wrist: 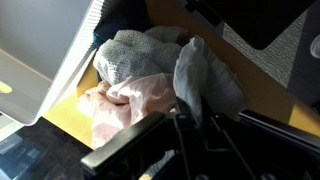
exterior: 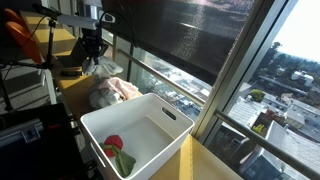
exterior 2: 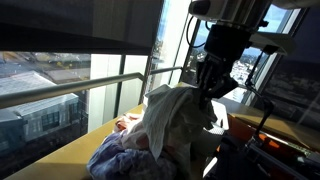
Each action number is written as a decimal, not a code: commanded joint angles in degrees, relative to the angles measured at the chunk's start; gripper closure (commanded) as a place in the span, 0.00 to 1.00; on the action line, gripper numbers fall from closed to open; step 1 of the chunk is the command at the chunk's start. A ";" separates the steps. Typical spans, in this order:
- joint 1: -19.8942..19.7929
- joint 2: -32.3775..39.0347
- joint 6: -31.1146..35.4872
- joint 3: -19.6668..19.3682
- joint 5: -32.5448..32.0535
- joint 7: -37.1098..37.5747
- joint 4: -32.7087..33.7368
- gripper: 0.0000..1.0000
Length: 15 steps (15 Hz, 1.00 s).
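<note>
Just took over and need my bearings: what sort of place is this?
Probably a high-rise room, office or flat unclear: tall glass windows look down on city rooftops, a dark roller blind hangs above, and crumpled pale clothes lie beside a white plastic tub on a yellow counter.

No legible text or signs

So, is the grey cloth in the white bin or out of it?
Out. The grey cloth hangs from the shut gripper over the clothes pile, beside the white bin, not in it.
</note>
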 commanded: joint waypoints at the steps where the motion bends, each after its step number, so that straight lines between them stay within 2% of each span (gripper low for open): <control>1: 0.33 10.66 -1.10 0.71 -1.58 1.90 9.89 0.96; 6: -0.99 22.45 -1.57 -2.14 -6.20 2.39 18.54 0.96; 11: -2.64 35.08 2.11 -6.00 -8.15 2.75 23.21 0.96; 15: -2.03 39.55 1.90 -6.61 -7.51 3.92 24.51 0.96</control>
